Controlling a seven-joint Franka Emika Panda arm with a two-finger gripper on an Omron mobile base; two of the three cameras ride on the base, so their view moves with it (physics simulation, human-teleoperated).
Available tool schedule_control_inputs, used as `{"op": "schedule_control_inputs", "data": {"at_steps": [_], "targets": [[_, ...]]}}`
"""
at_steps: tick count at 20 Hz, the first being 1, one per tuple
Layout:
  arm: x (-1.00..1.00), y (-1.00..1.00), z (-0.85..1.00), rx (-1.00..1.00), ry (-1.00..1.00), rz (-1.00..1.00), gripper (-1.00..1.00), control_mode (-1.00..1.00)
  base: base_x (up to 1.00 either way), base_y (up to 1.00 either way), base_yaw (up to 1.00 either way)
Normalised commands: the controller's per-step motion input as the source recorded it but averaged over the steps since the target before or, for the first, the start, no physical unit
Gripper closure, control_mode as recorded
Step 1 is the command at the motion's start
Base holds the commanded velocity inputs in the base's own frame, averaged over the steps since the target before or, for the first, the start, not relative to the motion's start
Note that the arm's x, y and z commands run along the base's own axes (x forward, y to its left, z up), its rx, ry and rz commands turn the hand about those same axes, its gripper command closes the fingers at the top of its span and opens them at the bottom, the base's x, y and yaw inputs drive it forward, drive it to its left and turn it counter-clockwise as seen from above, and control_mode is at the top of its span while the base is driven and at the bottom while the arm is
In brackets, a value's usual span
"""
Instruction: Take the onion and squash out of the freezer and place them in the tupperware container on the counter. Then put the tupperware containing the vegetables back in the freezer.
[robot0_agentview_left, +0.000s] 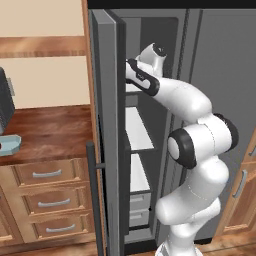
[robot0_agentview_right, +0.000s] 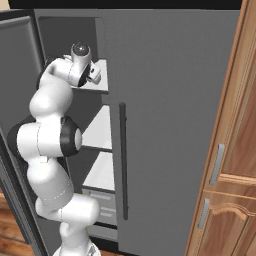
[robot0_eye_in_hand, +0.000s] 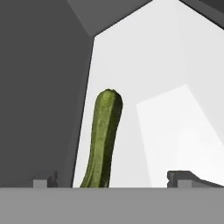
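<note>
The squash (robot0_eye_in_hand: 104, 140) is lying on a white freezer shelf (robot0_eye_in_hand: 175, 109), hard against its edge by the grey side wall, and it is sitting between the released, wide-spread jaws of the gripper (robot0_eye_in_hand: 111, 178), lined up for a pinch. The tupperware container (robot0_agentview_left: 9, 144) is waiting on the desk (robot0_agentview_left: 50, 130) near its front edge, ready to receive it.

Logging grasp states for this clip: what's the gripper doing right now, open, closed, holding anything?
Gripper: open and holding nothing; the squash lies between its fingertips on the freezer shelf, not yet gripped.
</note>
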Motion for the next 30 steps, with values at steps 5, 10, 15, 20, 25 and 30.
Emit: {"op": "schedule_control_inputs", "data": {"at_steps": [5, 10, 15, 20, 25, 30], "targets": [[0.48, 0.10, -0.06, 0.00, 0.00, -0.01, -1.00, -1.00, 0.00, 0.00, 0.00], [0.40, 0.05, -0.05, -0.01, 0.00, -0.02, -1.00, -1.00, 0.00, 0.00, 0.00], [0.23, 0.00, -0.10, -0.05, 0.00, -0.02, -1.00, -1.00, 0.00, 0.00, 0.00], [0.17, 0.04, -0.20, -0.07, 0.00, -0.01, -1.00, -1.00, 0.00, 0.00, 0.00], [0.11, 0.09, -0.27, -0.02, 0.00, -0.01, -1.00, -1.00, 0.00, 0.00, 0.00], [0.04, 0.08, -0.40, -0.01, 0.00, 0.00, -1.00, -1.00, 0.00, 0.00, 0.00]]}}
